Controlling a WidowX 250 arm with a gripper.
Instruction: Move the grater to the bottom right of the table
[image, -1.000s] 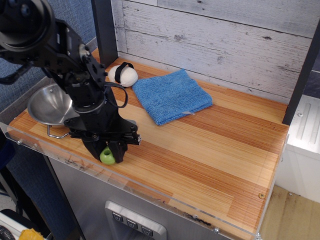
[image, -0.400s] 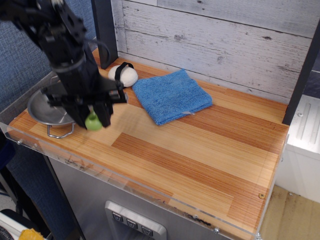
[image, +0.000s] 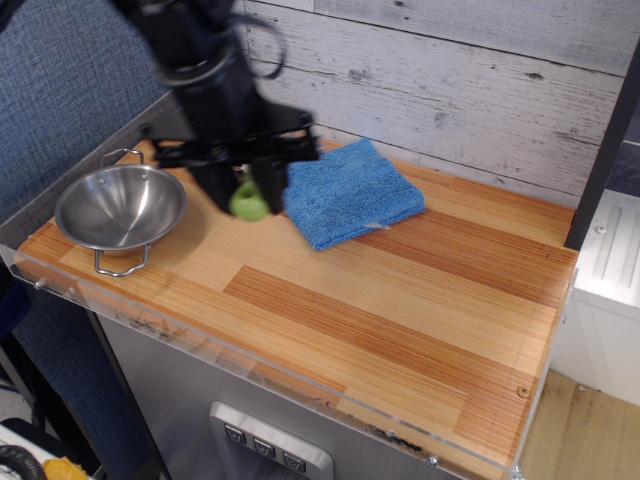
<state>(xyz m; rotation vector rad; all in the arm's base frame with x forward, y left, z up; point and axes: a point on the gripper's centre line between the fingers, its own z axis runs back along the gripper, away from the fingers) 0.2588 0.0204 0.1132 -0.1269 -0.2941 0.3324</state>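
My gripper (image: 246, 192) hangs in the air over the back left part of the wooden table (image: 400, 300), next to the left edge of the blue cloth. It is shut on the grater (image: 248, 201); only its lime-green handle shows, poking out below the fingers. The grey slotted head is hidden between the fingers. The grater is lifted clear of the table top.
A steel bowl (image: 120, 208) with wire handles sits at the left end. A folded blue cloth (image: 343, 192) lies at the back middle. The white ball-like object seen behind the arm is hidden. A clear acrylic edge (image: 250, 365) runs along the front.
The gripper rose from the front left edge with the grater in it and moved back and to the right, now beside the blue cloth. The bowl is uncovered.
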